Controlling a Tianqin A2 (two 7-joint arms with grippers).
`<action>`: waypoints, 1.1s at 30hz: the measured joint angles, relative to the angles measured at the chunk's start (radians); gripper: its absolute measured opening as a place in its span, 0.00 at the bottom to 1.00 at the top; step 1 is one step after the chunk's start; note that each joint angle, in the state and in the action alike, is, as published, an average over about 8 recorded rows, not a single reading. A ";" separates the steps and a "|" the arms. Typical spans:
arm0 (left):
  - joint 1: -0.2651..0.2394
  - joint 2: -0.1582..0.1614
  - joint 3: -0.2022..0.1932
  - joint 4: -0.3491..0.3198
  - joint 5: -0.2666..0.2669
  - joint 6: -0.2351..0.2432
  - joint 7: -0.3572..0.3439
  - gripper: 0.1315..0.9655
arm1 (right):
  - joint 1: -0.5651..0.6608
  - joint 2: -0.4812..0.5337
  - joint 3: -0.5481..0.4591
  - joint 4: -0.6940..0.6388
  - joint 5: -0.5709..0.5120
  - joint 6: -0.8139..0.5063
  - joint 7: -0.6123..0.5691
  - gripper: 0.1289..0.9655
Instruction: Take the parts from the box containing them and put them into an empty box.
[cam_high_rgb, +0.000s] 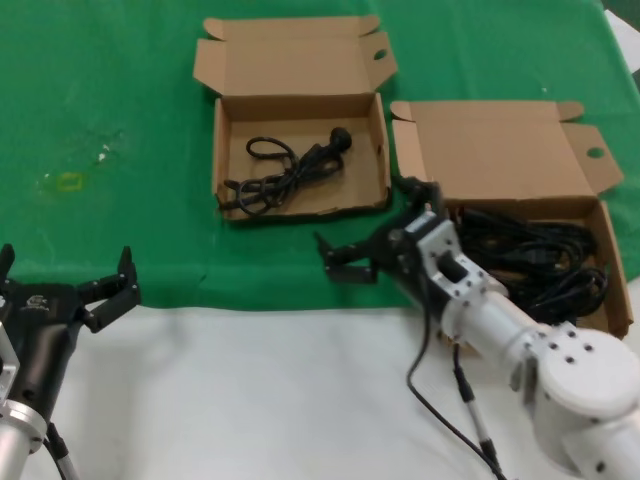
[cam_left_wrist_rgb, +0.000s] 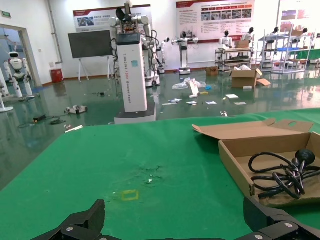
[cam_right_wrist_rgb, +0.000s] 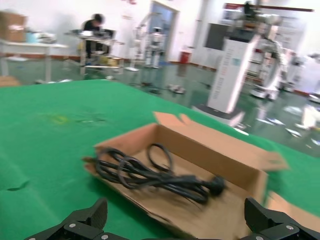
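Green cloth (cam_high_rgb: 120, 90) covers the far part of the table, and both open cardboard mailer boxes lie on it. At upper centre of the head view, the receiving box (cam_high_rgb: 300, 155) already has one coiled power cord (cam_high_rgb: 290, 170) on its floor; it is no longer quite the "empty" one. At right centre, the source box (cam_high_rgb: 530, 250) holds a heap of black power cords (cam_high_rgb: 545, 262), partly hidden behind the right arm.

The right gripper (cam_high_rgb: 362, 250) hovers over the cloth in the gap between the two boxes, fingers spread with nothing between them. Its wrist camera looks straight at the receiving box, so it faces away from the heap. My reading is that the next pick depends on this: the remaining cords lie to the right of and behind the pincer, beside its own forearm, so the arm would have to swing back toward the frame's right edge before closing.

The lone cord's long axis runs diagonally, from lower left of its box up to the plug (cam_high_rgb: 340, 139) at upper right.

Parked at lower left over the white table edge (cam_high_rgb: 250, 400), the left gripper (cam_high_rgb: 110, 290) also stands spread and empty, well apart from the heap. The right arm is clearly the nearer one.
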 joint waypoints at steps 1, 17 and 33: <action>0.000 0.000 0.000 0.000 0.000 0.000 0.000 0.99 | -0.019 0.004 0.016 0.017 0.001 0.008 0.010 1.00; 0.000 0.000 0.000 0.000 0.000 0.000 0.000 1.00 | -0.320 0.068 0.261 0.293 0.014 0.131 0.160 1.00; 0.000 0.000 0.000 0.000 0.000 0.000 0.000 1.00 | -0.396 0.084 0.323 0.363 0.017 0.163 0.198 1.00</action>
